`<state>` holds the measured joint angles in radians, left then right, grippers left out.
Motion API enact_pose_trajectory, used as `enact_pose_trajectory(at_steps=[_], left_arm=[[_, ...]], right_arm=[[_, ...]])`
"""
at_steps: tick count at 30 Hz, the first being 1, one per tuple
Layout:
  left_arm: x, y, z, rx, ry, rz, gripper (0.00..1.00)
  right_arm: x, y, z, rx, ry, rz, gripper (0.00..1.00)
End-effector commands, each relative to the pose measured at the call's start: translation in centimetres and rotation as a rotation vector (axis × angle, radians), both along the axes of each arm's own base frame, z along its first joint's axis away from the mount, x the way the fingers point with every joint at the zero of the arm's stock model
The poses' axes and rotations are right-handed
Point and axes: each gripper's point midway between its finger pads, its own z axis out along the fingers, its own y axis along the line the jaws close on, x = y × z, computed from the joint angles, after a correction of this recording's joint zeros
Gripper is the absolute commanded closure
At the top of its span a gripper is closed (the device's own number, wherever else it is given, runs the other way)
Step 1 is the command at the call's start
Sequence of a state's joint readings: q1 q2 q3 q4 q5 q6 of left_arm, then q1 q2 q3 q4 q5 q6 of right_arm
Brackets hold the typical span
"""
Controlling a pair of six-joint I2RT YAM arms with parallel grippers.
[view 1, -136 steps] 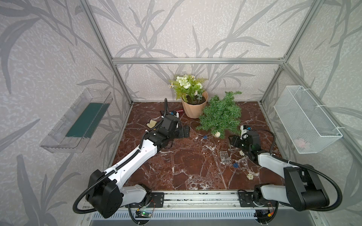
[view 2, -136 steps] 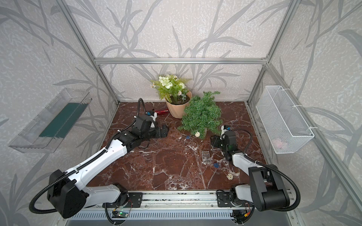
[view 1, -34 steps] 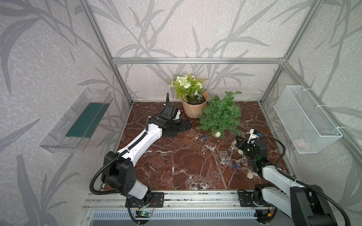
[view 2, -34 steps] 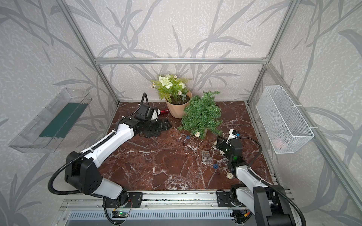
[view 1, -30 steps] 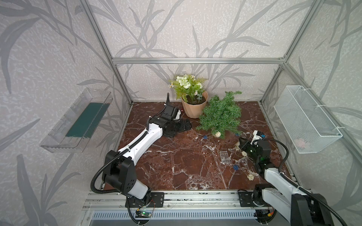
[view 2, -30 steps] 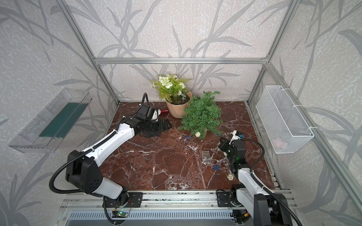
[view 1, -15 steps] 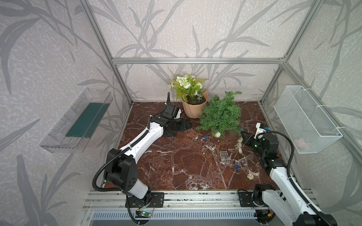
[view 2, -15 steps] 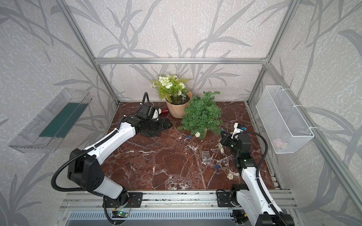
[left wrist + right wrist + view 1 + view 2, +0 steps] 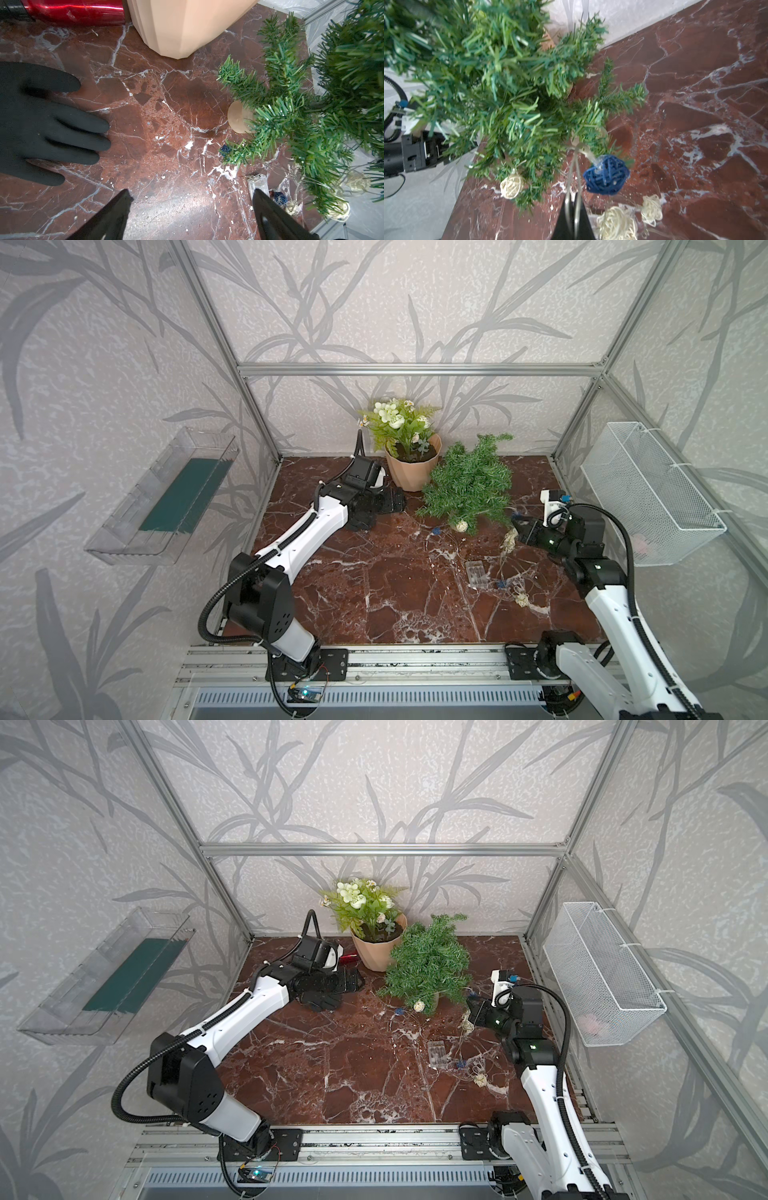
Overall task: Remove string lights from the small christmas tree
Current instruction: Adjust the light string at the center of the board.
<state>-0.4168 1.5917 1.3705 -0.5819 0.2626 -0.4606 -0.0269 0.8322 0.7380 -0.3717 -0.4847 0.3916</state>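
String lights (image 9: 508, 540) wire too thin to trace in top views; red obj (image 9: 72, 9) cut off by frame edge, ID unclear.

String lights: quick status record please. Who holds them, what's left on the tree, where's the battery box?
lights: partly off; cream ball hangs at low branches of tree
battery box: flat on table, apart from tree
right tool: shut on the lights' wire
left tool: open, empty, near glove
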Motion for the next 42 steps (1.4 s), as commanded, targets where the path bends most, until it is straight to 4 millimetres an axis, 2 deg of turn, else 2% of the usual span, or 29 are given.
enact_pose_trajectory(at_steps=[1,4,9,14,17,22,26,30,35,42], left_arm=[[0.6,0.5,0.3,0.062,-0.021,-0.027,0.08],[0.9,0.4,0.5,0.074,-0.029,-0.042,0.08],[1.4,0.0,0.7,0.067,-0.033,-0.059,0.08],[2.2,-0.5,1.5,0.05,-0.05,-0.061,0.08],[2.8,-0.7,2.0,0.043,-0.063,-0.062,0.08],[3.3,-0.6,2.6,0.043,-0.081,-0.06,0.08],[3.6,0.0,3.2,0.051,-0.101,-0.053,0.08],[3.7,0.8,3.4,0.071,-0.115,-0.05,0.08],[3.9,2.7,3.2,0.076,-0.115,-0.008,0.08],[4.7,5.9,3.0,0.041,-0.112,0.088,0.08]], right_arm=[[-2.8,1.0,0.7,-0.016,0.047,0.079,1.0],[-4.7,1.2,1.2,-0.03,0.061,0.094,1.0],[-7.4,2.2,-0.1,-0.02,0.113,0.132,1.0],[-7.6,5.2,0.7,-0.046,0.087,0.21,1.0],[-7.5,8.2,1.8,-0.089,0.062,0.309,1.0],[-8.6,15.5,3.4,-0.183,0.046,0.557,1.0],[-9.3,19.4,5.5,-0.182,0.026,0.684,1.0],[-10.7,20.7,6.9,-0.222,0.027,0.782,1.0],[-13.3,21.3,5.6,-0.314,0.11,0.923,1.0],[-15.0,23.3,6.4,-0.391,0.134,1.044,1.0]])
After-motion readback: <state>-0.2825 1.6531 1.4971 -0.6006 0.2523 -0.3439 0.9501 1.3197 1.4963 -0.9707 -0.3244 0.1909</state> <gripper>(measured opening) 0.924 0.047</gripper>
